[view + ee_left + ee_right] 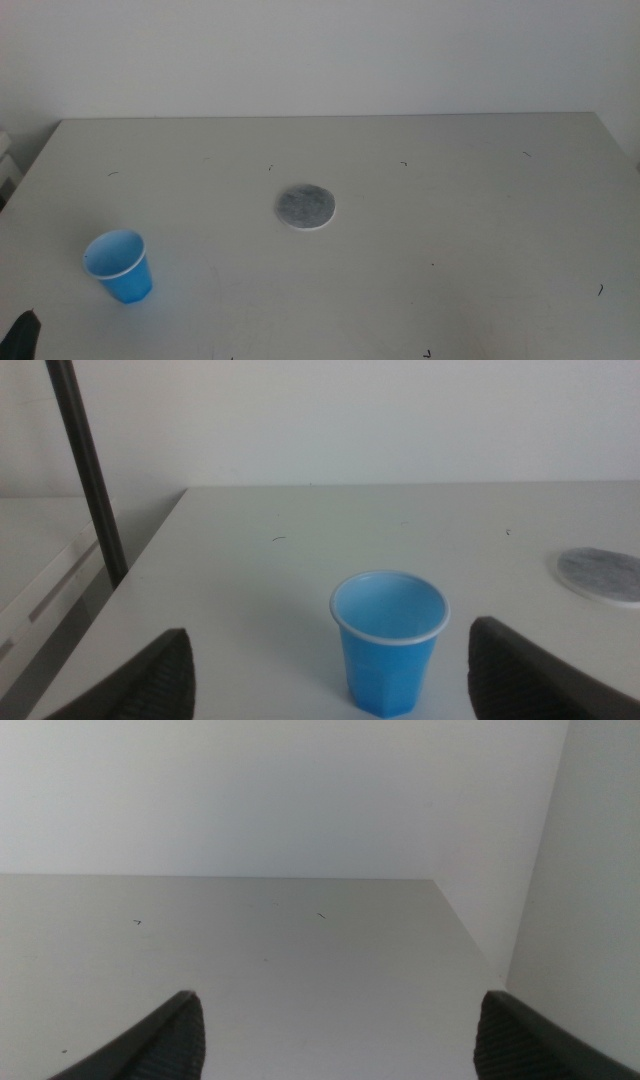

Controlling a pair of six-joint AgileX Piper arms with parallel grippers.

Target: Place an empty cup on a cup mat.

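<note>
The blue cup (119, 266) stands upright and empty on the white table at the front left. The round grey cup mat (305, 206) lies flat near the table's middle, apart from the cup. In the left wrist view the cup (388, 639) stands just ahead of my left gripper (335, 680), between its wide-open jaws, untouched; the mat (602, 572) shows beyond it. A dark tip of the left gripper (22, 335) shows at the bottom left corner of the middle view. My right gripper (340, 1035) is open and empty, out of the middle view.
The table's left edge and a dark vertical pole (88, 470) are close to the cup. The right wrist view shows bare table, its far edge and a white wall (590, 870).
</note>
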